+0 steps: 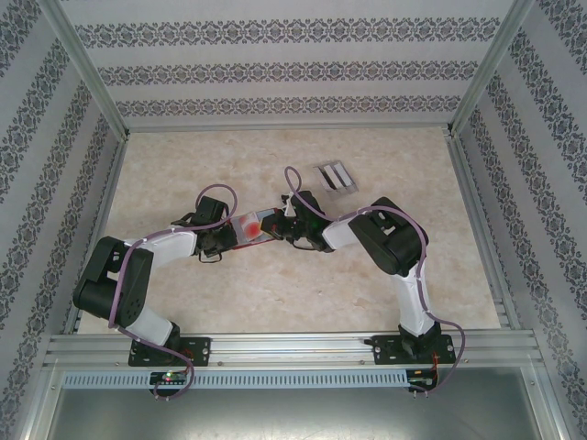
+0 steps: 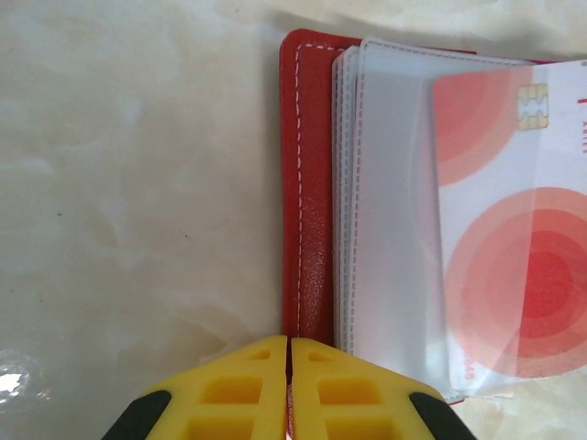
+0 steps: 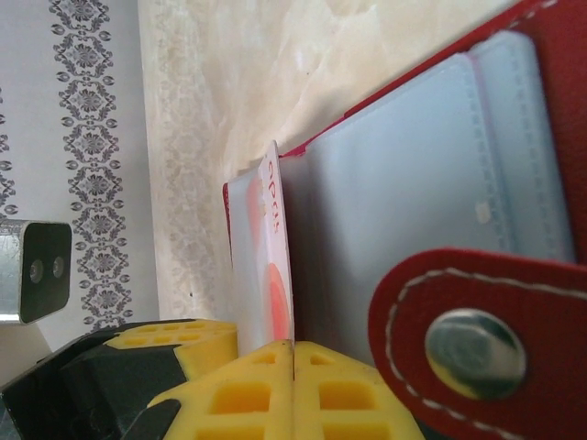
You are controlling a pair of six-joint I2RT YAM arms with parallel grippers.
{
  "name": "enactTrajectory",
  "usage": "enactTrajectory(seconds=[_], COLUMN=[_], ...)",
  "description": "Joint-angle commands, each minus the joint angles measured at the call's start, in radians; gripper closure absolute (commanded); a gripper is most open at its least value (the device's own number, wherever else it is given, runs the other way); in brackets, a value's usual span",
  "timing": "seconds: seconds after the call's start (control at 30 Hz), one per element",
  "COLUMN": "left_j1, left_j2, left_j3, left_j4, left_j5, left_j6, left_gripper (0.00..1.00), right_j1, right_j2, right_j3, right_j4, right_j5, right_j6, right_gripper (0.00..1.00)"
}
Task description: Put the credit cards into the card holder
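Observation:
The card holder (image 2: 310, 165), a red wallet with white stitching, lies open on the table, its grey see-through pockets (image 2: 394, 183) fanned out. My left gripper (image 2: 290, 341) is shut on the edge of its red cover. A red-and-white credit card (image 2: 523, 229) with a gold chip sits partly inside a clear pocket. In the right wrist view this credit card (image 3: 275, 238) stands edge-on, and my right gripper (image 3: 293, 345) is shut on its near edge. The wallet's snap tab (image 3: 477, 348) hangs close by on the right. From above, both grippers meet at the credit card (image 1: 248, 226) mid-table.
A light grey slotted stand (image 1: 334, 176) lies on the marble-patterned table (image 1: 385, 293) behind the right arm. Patterned walls and metal frame rails enclose the table. My left gripper's yellow finger (image 3: 174, 344) sits right beside the right gripper.

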Motion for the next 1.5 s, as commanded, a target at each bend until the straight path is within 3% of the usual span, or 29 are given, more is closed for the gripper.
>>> enactTrajectory(seconds=[0.0,0.33,0.8,1.0,1.2,1.47], left_j1=[-0.005,-0.005,0.014,0.032,0.041,0.057], left_j2=[0.030,0.036,-0.042,-0.139,-0.214,-0.192], left_j3=[0.000,0.006,-0.053,-0.065,-0.054,-0.058], left_j4=[-0.038,-0.037,0.034,-0.007,-0.091,-0.103], left_j5=[-0.002,0.003,0.081,0.113,0.064,0.020], left_j6=[0.003,0.000,-0.033,-0.044,-0.046,-0.050], left_gripper=[0.92,0.91,0.67,0.54,0.52,0.49], right_j1=[0.008,0.059,0.116,0.119,0.110,0.087], right_j2=[0.027,0.036,0.057,0.059,-0.012,-0.151], right_j3=[0.013,0.029,0.045,0.055,0.056,0.030], right_j4=[0.008,0.030,-0.016,-0.033,-0.139,-0.310], right_j5=[0.040,0.081,0.106,0.066,0.104,0.181], right_j6=[-0.006,0.035,0.012,-0.023,-0.104,-0.250], right_gripper=[1.00,1.00,0.95,0.88,0.77,0.60])
